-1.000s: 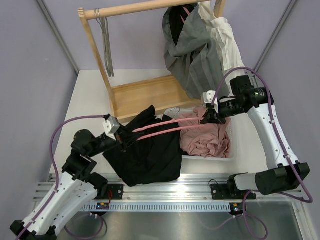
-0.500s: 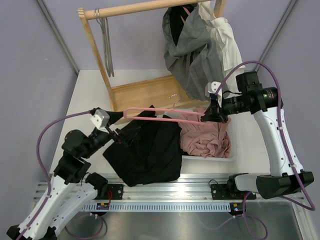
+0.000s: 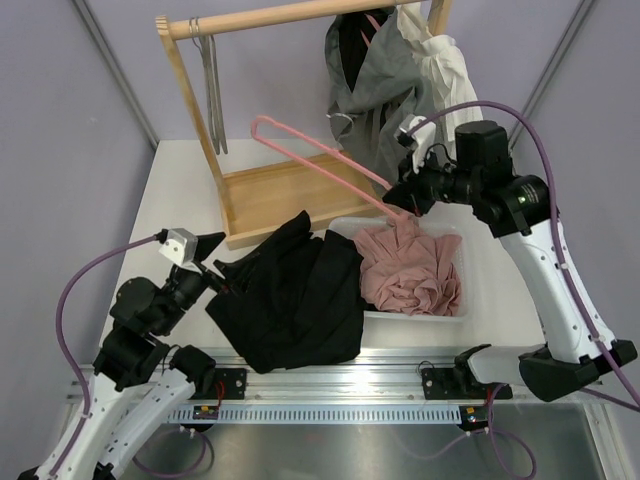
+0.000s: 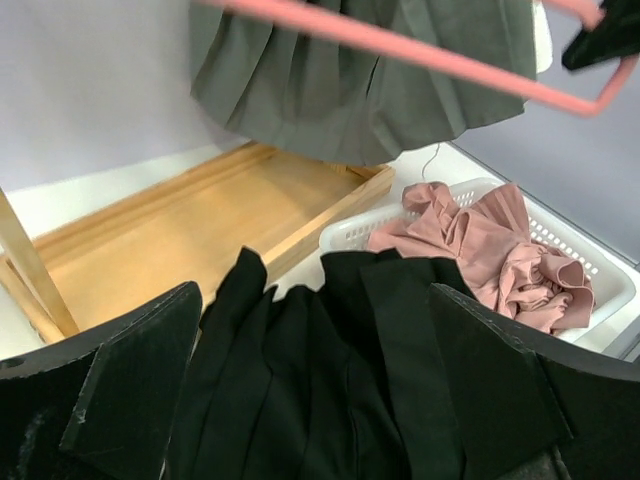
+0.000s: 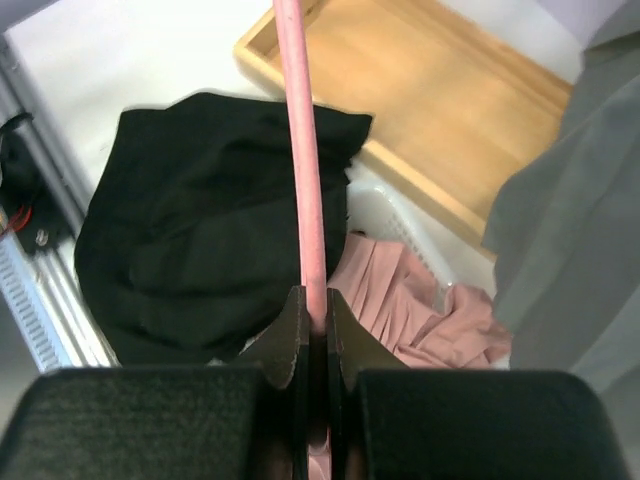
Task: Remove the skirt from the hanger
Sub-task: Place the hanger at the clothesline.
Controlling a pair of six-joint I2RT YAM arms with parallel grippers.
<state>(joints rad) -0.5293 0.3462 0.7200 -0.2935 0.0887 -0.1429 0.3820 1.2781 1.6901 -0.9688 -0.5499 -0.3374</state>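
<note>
Looking down from above, we see the right gripper (image 3: 402,192) raised over the white basket (image 3: 468,300), its jaws pinched tight near one end of the pink hanger (image 3: 310,150), which slants up and away to the left above the wooden rack base (image 3: 280,195). The wrist view confirms it (the pink bar runs straight out from between the closed fingers (image 5: 285,345)). The left gripper (image 3: 215,258) is held high at the near left with its jaws spread wide and nothing between them; its dark fingers (image 4: 130,385) frame the black skirt (image 3: 290,300) just ahead. That skirt lies crumpled on the table (image 3: 180,180), well apart from the hanger, its right edge draped over the basket's near-left rim beside a pink garment (image 3: 410,265). A grey pleated skirt (image 3: 385,100) hangs from the wooden rail (image 3: 270,17) behind.
</note>
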